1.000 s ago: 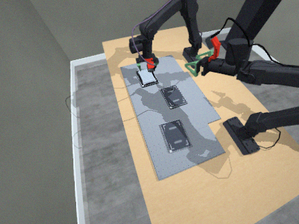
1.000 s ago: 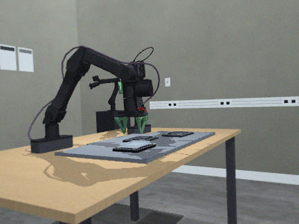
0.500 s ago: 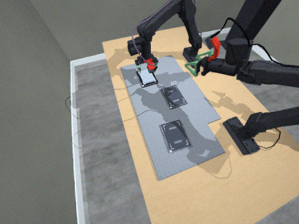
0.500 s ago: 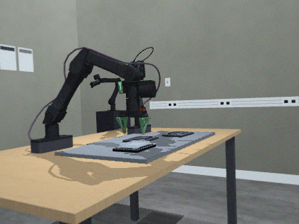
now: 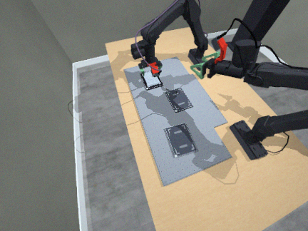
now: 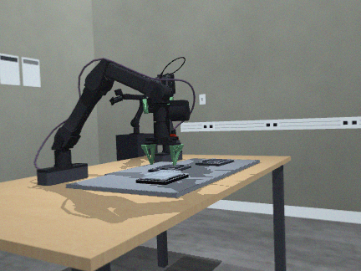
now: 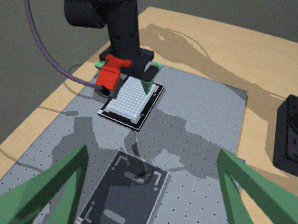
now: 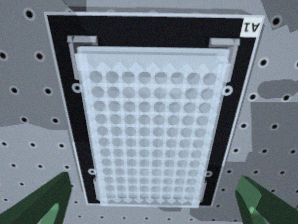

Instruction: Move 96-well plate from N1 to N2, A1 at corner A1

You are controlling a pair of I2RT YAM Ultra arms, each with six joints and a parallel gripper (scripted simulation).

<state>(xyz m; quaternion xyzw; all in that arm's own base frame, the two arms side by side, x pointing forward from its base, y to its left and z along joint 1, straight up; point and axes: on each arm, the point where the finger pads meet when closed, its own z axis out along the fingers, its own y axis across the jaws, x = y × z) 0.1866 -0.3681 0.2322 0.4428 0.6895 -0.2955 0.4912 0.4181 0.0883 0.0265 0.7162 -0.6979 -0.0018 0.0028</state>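
Observation:
The white 96-well plate lies flat in the far black nest on the grey baseplate. It also shows in the exterior view and the left wrist view. In the right wrist view the plate fills the nest, whose A1 mark is at the top right. My right gripper hangs open just above the plate, with a finger past each side, not touching it. My left gripper is open and empty, held high off to the side.
Two empty black nests lie on the baseplate, one in the middle and one nearer. The middle one shows below the left gripper. The arm bases stand on the wooden table beside the baseplate.

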